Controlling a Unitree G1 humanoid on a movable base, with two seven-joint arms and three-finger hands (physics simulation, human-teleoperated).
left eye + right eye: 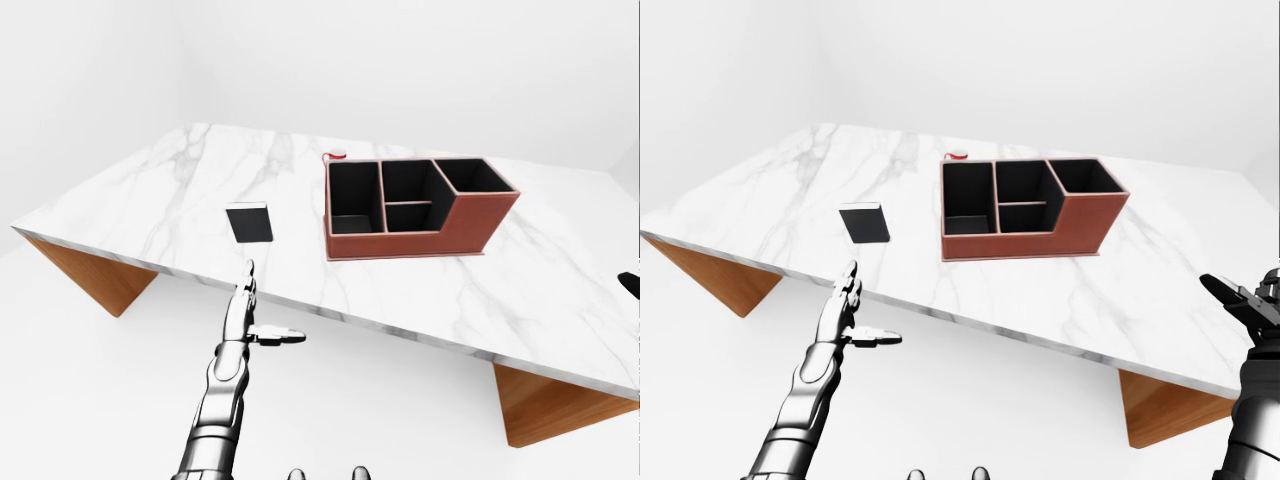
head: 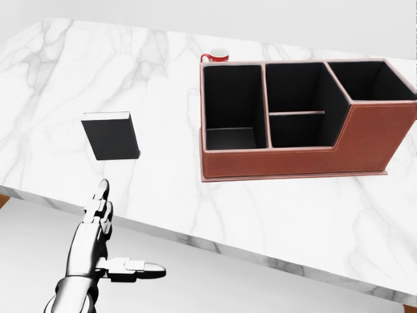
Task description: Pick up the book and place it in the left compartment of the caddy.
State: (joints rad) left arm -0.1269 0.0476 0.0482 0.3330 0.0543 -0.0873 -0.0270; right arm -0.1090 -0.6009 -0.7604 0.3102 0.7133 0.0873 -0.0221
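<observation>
A black book (image 2: 111, 135) stands upright on the white marble table (image 2: 293, 215), at the left of the head view. To its right stands the brown caddy (image 2: 293, 162) with black compartments; its left compartment (image 2: 233, 104) holds nothing. My left hand (image 2: 128, 228) hovers open below the table's near edge, just under the book and apart from it, fingers pointing up and thumb out to the right. My right hand (image 1: 1243, 295) shows at the right edge of the right-eye view, off the table's corner, with its fingers spread and nothing in them.
A red and white mug (image 2: 215, 57) stands just above the caddy's left end in the head view. The table rests on wooden supports (image 1: 92, 278) at both ends. White floor lies below the table's near edge.
</observation>
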